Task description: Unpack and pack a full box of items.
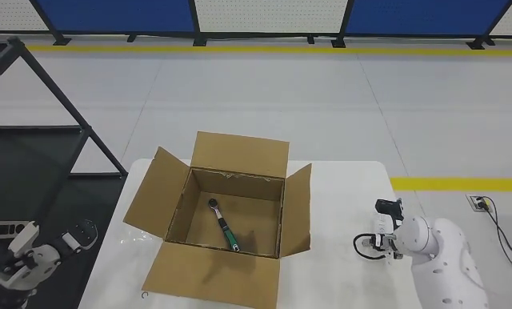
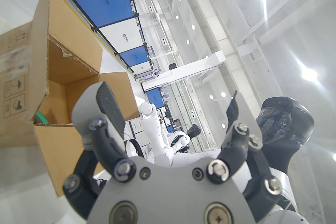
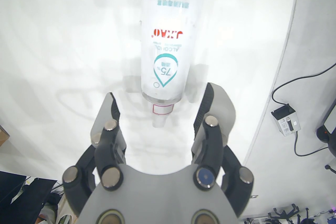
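A: Looking into the open brown cardboard box (image 1: pixel 240 153): down to one long ratchet wrench with a green grip (image 1: pixel 225 226) on its floor. Seems close to unpacked.

B: Close, judging by that. Wrench left to lift out, whole repacking yet to come.

A: Over to the right hand (image 3: pixel 161 97): spread wide, holding nothing.

B: Right ahead of it, flat on the white worktop (image 3: pixel 52 25), a clear plastic bottle with a white label (image 3: pixel 168 33). Touched by neither finger.

A: Long axis running straight away from the hand. Cap end nearest, poking in between the fingertips; base farthest off.

B: Left hand (image 2: pixel 170 92) likewise wide open and empty, box flap close beside it.
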